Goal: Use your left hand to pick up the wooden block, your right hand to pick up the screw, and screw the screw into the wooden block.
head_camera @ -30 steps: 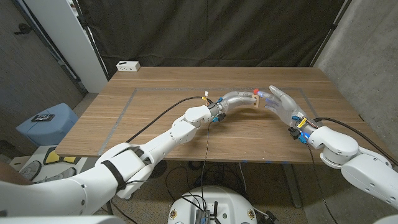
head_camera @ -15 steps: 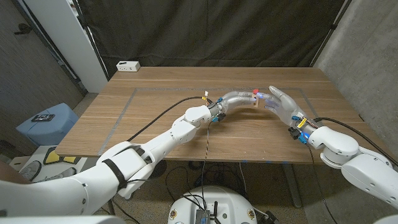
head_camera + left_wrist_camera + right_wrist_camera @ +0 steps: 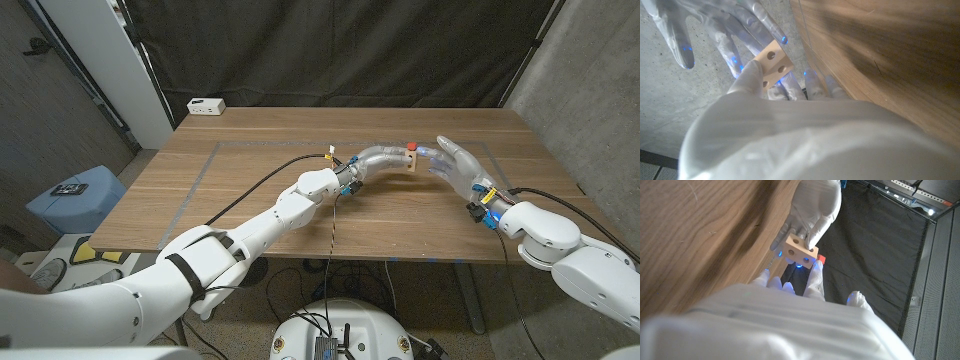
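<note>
The wooden block (image 3: 801, 250) is up off the table (image 3: 250, 170), clamped in the fingers of the left hand (image 3: 385, 158); in both wrist views it shows pale wood with several round holes. At its far end sits a small red bit, the screw (image 3: 411, 147) as far as I can tell, too tiny to say whether it is seated in a hole. The right hand (image 3: 453, 165) stands just beside the block with its fingers spread apart; its fingertips reach toward the screw, but contact is hard to make out. A white box (image 3: 206, 105) sits at the table's far corner, well apart from both hands
</note>
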